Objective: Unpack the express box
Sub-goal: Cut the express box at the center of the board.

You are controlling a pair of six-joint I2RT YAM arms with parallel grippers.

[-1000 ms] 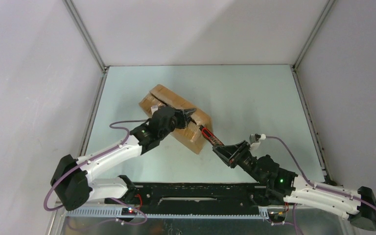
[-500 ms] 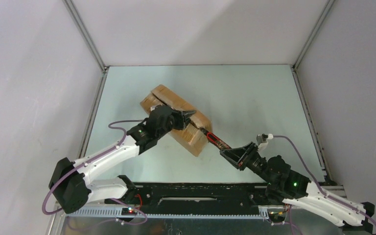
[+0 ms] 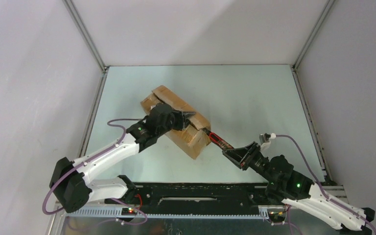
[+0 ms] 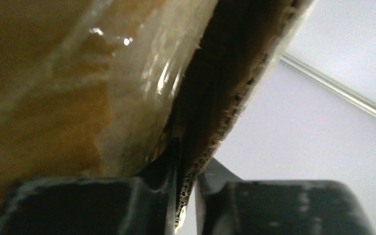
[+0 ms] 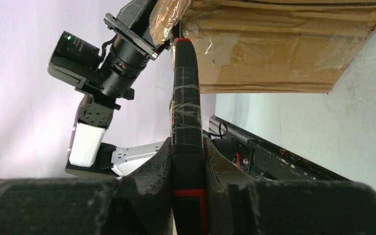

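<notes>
left claw (image 4: 186,169): pinched tight on express box (image 3: 172,100) flap (image 4: 227,78)
right claw (image 5: 188,147): clamped on cutter (image 5: 185,93)
risk: tip jams in the tape ahead, so the flap tears

No text, label, brand, number or sign can be read on the express box (image 3: 171,99), nor on anything beside it, in any of the three views.

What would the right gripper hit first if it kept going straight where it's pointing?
The express box. The right gripper points at its near end, and the tip of the black-and-red tool it holds looks to be right at the taped edge, so the tool would meet cardboard first.
</notes>
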